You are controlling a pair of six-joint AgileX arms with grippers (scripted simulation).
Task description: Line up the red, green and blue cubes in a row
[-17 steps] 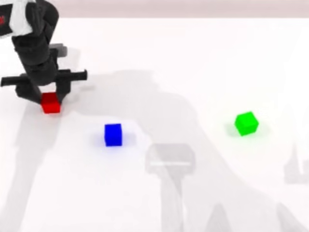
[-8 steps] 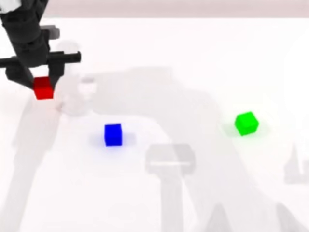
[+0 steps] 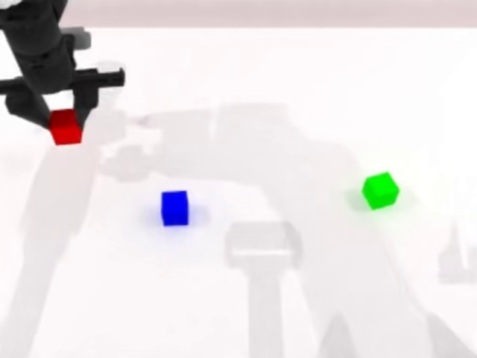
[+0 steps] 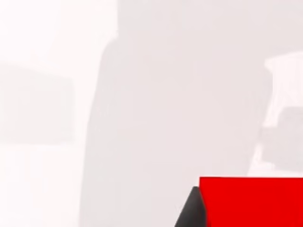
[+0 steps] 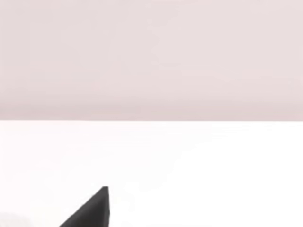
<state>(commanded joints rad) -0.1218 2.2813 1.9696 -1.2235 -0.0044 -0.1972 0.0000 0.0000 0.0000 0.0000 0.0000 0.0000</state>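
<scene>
Top view: left gripper [image 3: 65, 123] is clamped on the red cube [image 3: 65, 127] at its side faces. Looks light, rigid, probably slick, so squeeze it centered.

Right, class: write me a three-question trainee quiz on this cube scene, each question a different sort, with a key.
1. True or false: the left tool is shut on the red cube.
2. Which cube lies nearest the table's right side in the top view? A) blue cube B) green cube C) red cube
3. Fill in: the blue and green cubes rest on the ____, untouched.

Key: 1 true; 2 B; 3 table. The right arm is out of the top view; its wrist view shows only one dark fingertip.
</scene>
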